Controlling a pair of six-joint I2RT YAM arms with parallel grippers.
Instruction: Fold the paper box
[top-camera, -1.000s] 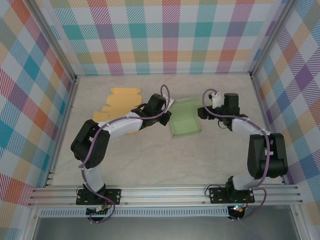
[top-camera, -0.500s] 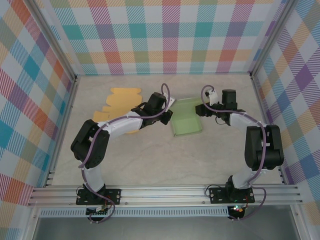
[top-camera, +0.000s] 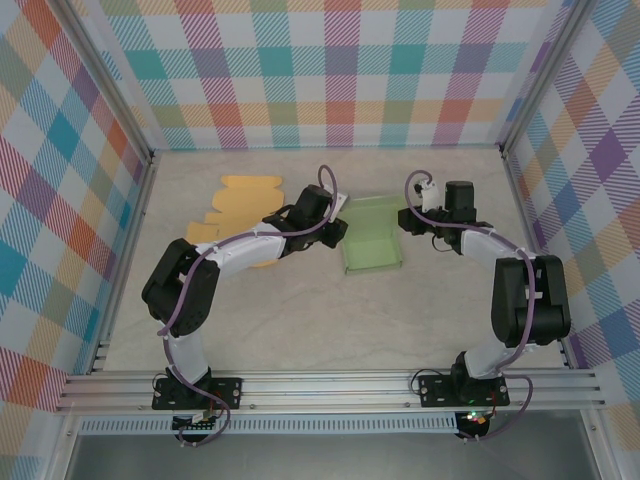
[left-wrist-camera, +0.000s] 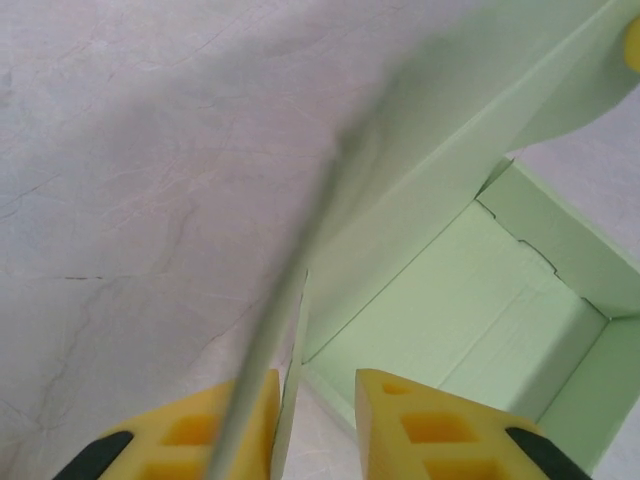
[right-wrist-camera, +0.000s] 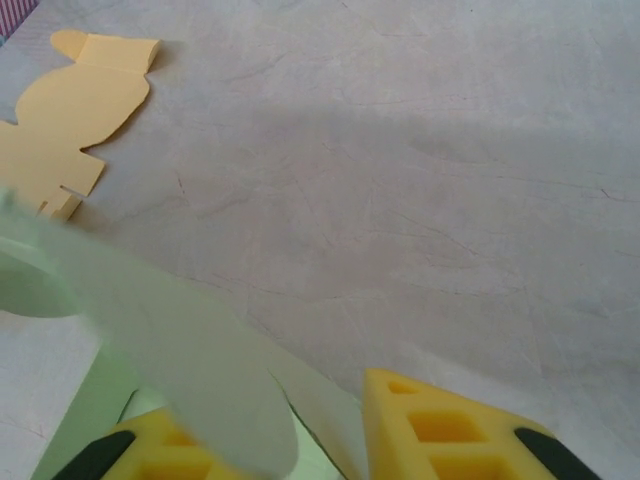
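Note:
The pale green paper box (top-camera: 371, 238) lies open-topped in the middle of the table, its walls partly raised. My left gripper (top-camera: 337, 226) is at its left wall; in the left wrist view the box's inside (left-wrist-camera: 470, 300) lies ahead. A thin green wall edge (left-wrist-camera: 290, 360) stands in the gap of my left gripper (left-wrist-camera: 315, 425), near the left finger, with the jaws apart. My right gripper (top-camera: 404, 222) is at the box's right side. In its wrist view a blurred green flap (right-wrist-camera: 190, 350) lies across the gap of my right gripper (right-wrist-camera: 290, 445), which is open.
Flat yellow paper cut-outs (top-camera: 243, 196) lie on the table to the back left, and the cut-outs (right-wrist-camera: 75, 110) are in the right wrist view too. Plaid walls enclose the table on three sides. Bare marbled tabletop (top-camera: 330, 320) lies between the box and the arm bases.
My right gripper has moved a little rightward at the box's right flap. The left arm has hardly moved.

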